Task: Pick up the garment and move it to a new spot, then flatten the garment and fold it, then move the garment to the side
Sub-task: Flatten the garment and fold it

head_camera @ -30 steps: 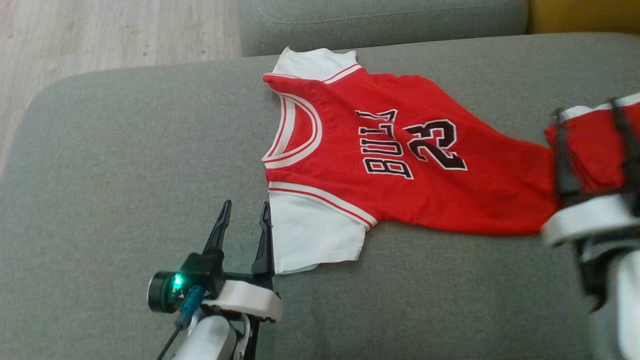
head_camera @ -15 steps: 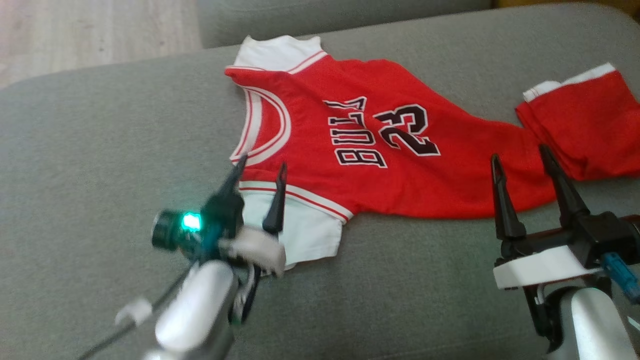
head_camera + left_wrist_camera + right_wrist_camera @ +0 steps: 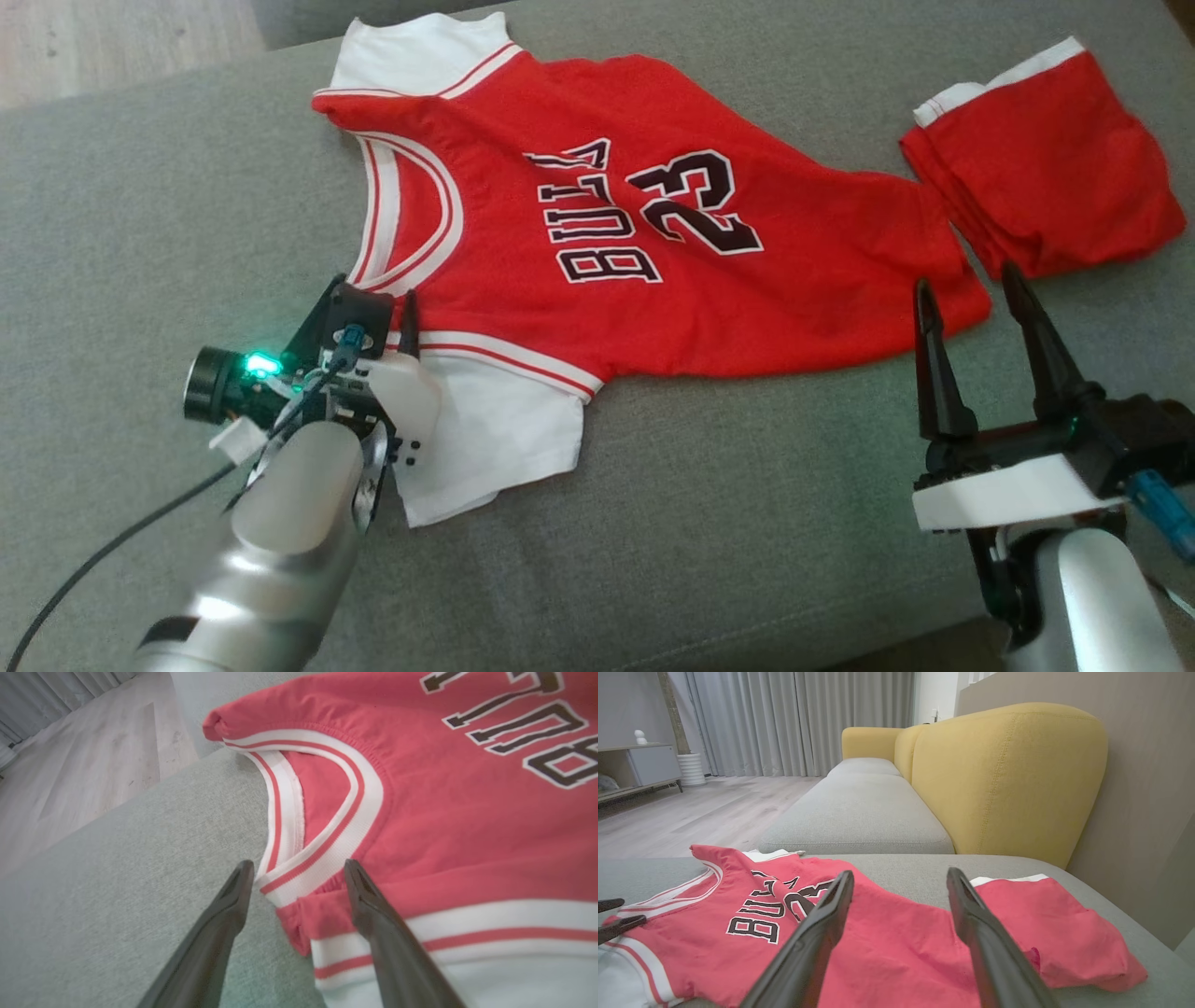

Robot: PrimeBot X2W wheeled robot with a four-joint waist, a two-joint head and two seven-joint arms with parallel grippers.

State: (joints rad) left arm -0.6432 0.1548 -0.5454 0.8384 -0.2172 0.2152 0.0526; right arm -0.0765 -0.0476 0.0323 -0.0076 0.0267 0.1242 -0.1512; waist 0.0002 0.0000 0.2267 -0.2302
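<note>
A red jersey (image 3: 653, 252) with white sleeves lies spread out, lettering up, on a grey sofa cushion (image 3: 747, 523). The left gripper (image 3: 299, 865), fingers wide apart and holding nothing, straddles the near end of the collar by the shoulder. The right gripper (image 3: 966, 280), equally wide and empty, points at the hem corner. Red shorts (image 3: 1046, 168) lie just beside the hem.

Jersey (image 3: 794, 308) on sofa cushion (image 3: 728, 523), shorts (image 3: 1046, 177) just beside its right end
</note>
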